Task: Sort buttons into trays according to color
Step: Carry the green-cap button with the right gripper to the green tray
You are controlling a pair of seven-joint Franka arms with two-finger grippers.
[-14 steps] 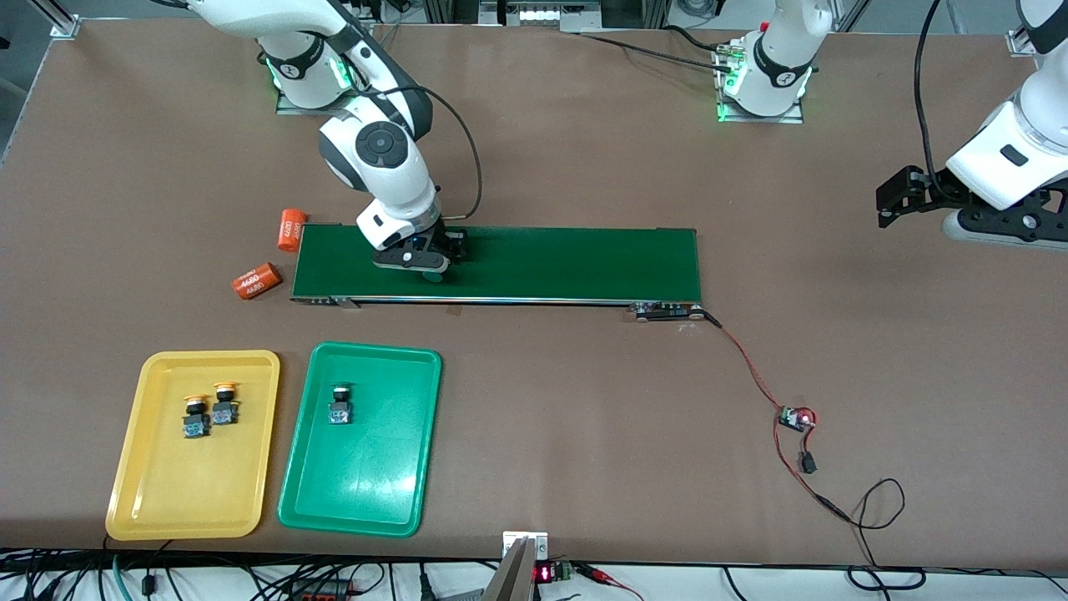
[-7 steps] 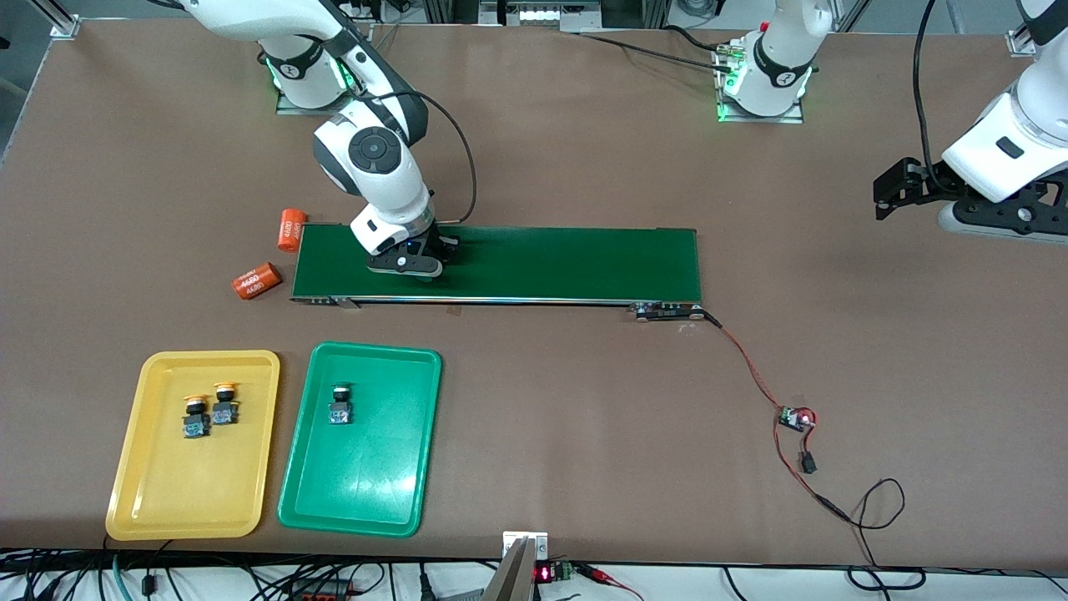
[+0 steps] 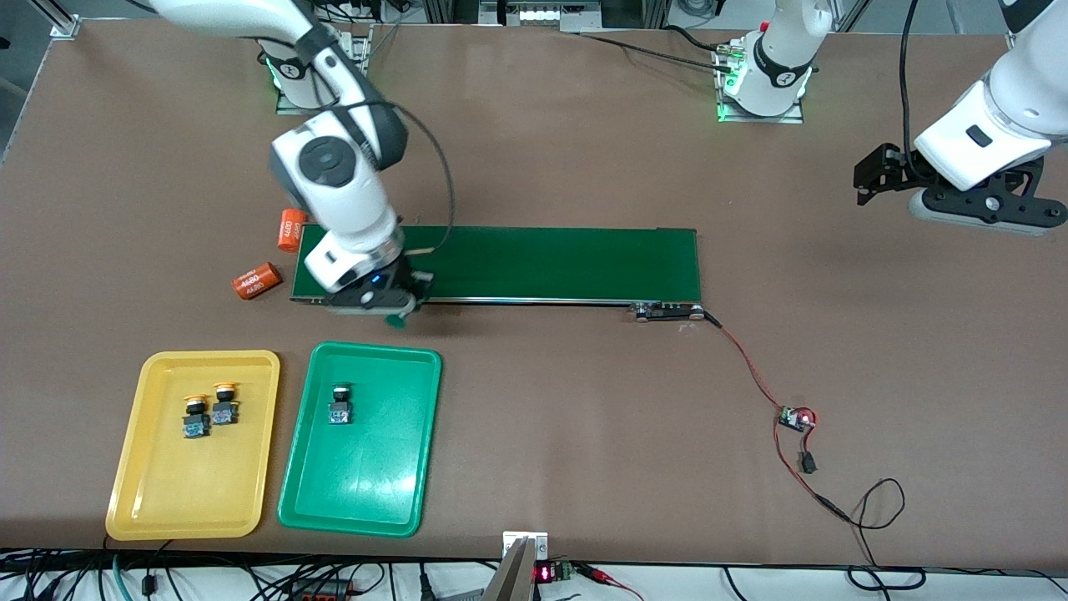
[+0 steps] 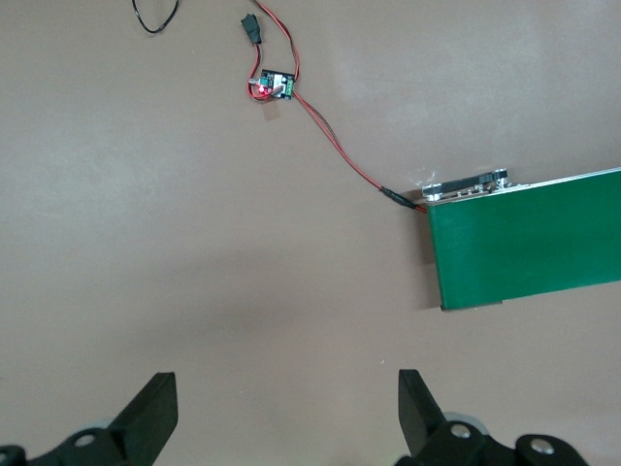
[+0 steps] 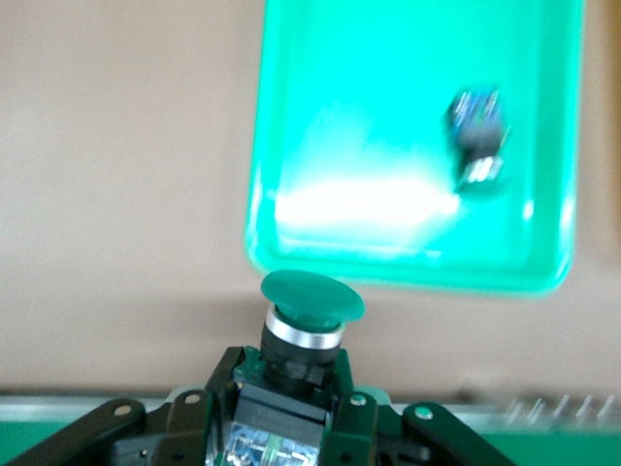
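Note:
My right gripper (image 3: pixel 390 305) is shut on a green-capped button (image 5: pixel 310 325), held cap outward over the conveyor belt's edge that faces the trays. The cap (image 3: pixel 395 320) pokes out below the fingers. The green tray (image 3: pixel 367 492) lies nearer the camera with one green-capped button (image 3: pixel 340 407) in it; the right wrist view shows that tray (image 5: pixel 388 116) and button (image 5: pixel 478 139) ahead of the held one. The yellow tray (image 3: pixel 138 467) beside it holds two yellow-capped buttons (image 3: pixel 195 416) (image 3: pixel 224 406). My left gripper (image 3: pixel 968 209) waits open over bare table at the left arm's end, nothing between its fingers (image 4: pixel 155 413).
The long dark-green conveyor belt (image 3: pixel 542 263) crosses the table's middle. Two orange cylinders (image 3: pixel 290 229) (image 3: pixel 255 281) lie at its right-arm end. A small circuit board (image 3: pixel 797 417) with red and black wires runs from the belt's other end; the left wrist view shows this board (image 4: pixel 275 85).
My right gripper closed on the green-capped button on the belt, lifted it and carried it toward the green tray. The left arm drifted slightly toward the table's middle.

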